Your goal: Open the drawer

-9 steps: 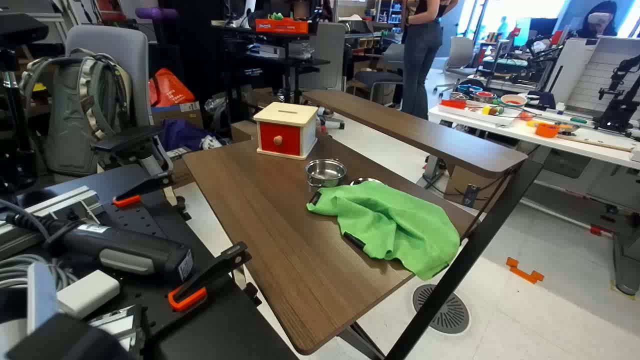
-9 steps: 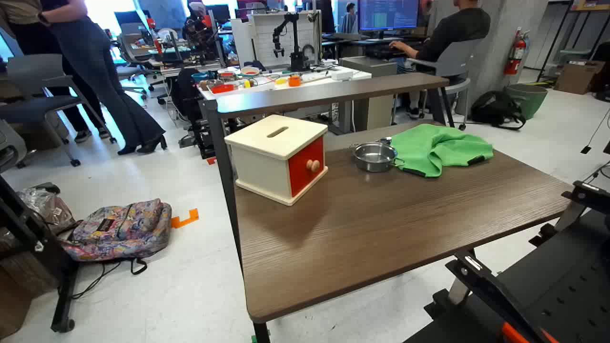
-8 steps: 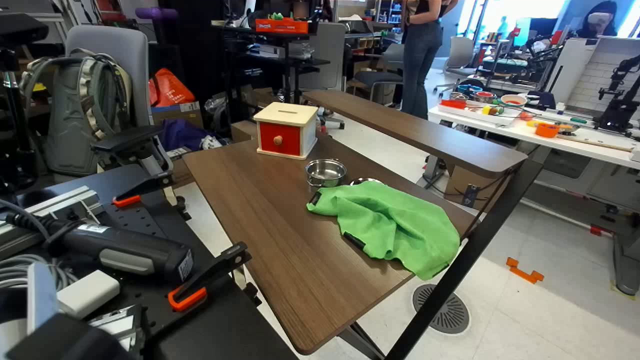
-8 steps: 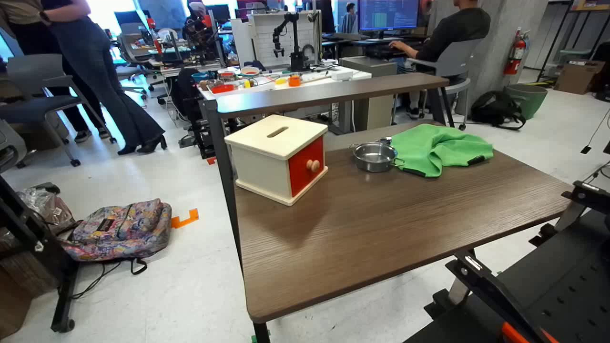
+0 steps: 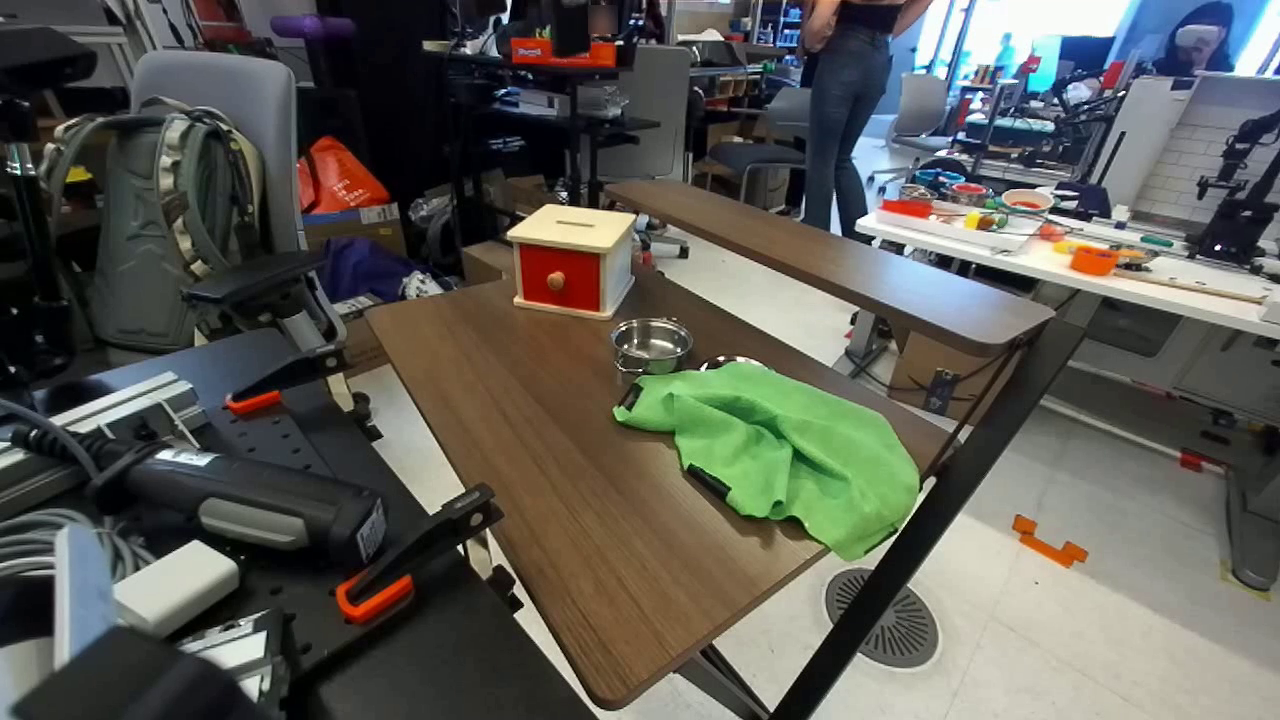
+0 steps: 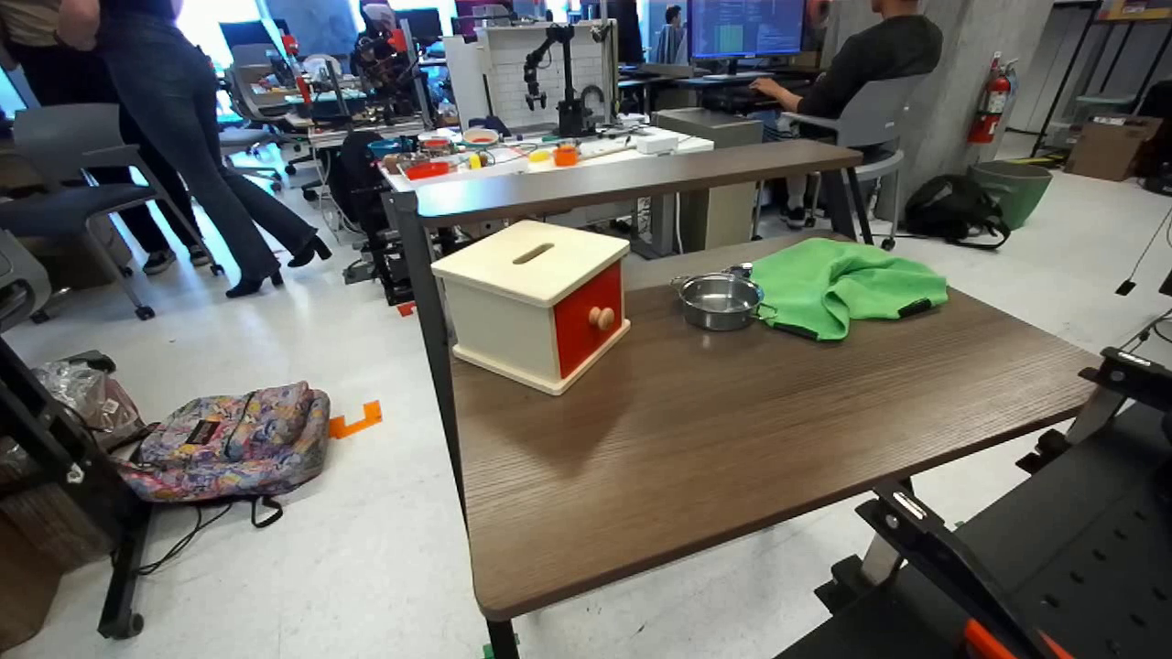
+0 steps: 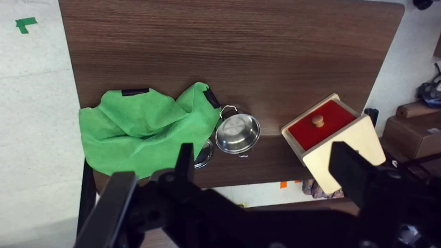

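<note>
As we look down on the brown wood-grain surface [image 7: 227,62], we see a crumpled green cloth [image 7: 148,127] and, well apart, a tan wooden casing [image 6: 517,311]. Our gripper [image 7: 263,147] hangs with its jaws wide apart. We find the red drawer [image 7: 323,131] closed inside the casing; between casing and cloth stands a two-handled metal pot [image 7: 237,133], and the drawer's front carries a round wooden knob [image 7: 317,120].
</note>
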Motion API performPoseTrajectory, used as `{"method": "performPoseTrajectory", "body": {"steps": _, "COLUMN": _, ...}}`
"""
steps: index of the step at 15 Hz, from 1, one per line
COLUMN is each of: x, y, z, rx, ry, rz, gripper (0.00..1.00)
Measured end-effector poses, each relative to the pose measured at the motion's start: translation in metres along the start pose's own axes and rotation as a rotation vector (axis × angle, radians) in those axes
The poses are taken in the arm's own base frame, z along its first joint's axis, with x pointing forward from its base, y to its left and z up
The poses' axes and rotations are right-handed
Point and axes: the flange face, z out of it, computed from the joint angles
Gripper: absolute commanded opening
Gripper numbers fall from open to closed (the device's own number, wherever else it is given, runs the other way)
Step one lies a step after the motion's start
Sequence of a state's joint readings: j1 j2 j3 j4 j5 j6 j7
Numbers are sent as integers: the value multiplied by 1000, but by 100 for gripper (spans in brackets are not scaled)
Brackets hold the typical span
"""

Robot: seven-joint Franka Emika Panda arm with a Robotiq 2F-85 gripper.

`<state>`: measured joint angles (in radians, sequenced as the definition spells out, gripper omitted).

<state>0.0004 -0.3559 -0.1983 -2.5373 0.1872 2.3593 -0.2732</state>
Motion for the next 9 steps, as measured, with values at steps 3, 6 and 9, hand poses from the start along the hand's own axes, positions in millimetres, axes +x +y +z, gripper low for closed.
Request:
{"method": "performPoseTrajectory", "body": {"steps": 3, "x": 4, "y": -20, "z": 38, "rx": -9, "ry": -46, "rz": -86, "gripper": 100}}
{"method": "performPoseTrajectory", "body": {"steps": 6, "x": 9, "y": -46, "z": 82, "rx": -4, "ry": -77, "rz": -171, "gripper": 100}}
{"method": "performPoseTrajectory", "body": {"steps": 9, "x": 18, "y": -76, "z": 129, "rx": 9, "ry": -110, "rz": -256, "gripper": 100}}
